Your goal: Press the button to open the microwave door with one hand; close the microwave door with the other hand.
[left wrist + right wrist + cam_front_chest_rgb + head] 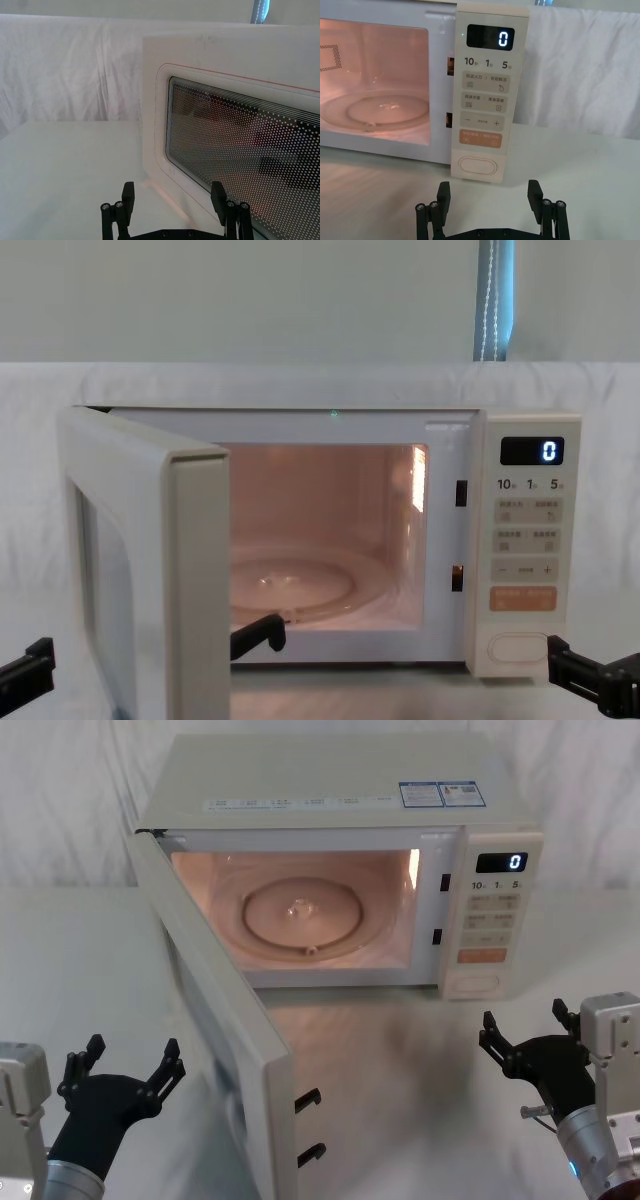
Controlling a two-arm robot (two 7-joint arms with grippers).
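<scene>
Both grippers are spread wide and hold nothing: the left gripper (127, 1065) sits near and left, just outside the door (215, 1020), and the right gripper (525, 1032) sits near and right, in front of the control panel (490, 915). The door stands swung open toward the near left, hinged at the left of the lit cavity (300, 910) with its glass turntable (302, 915). Low on the panel, the button (477, 165) is apart from the right gripper, below the orange key (481, 139) and the display (490, 37) reading 0.
</scene>
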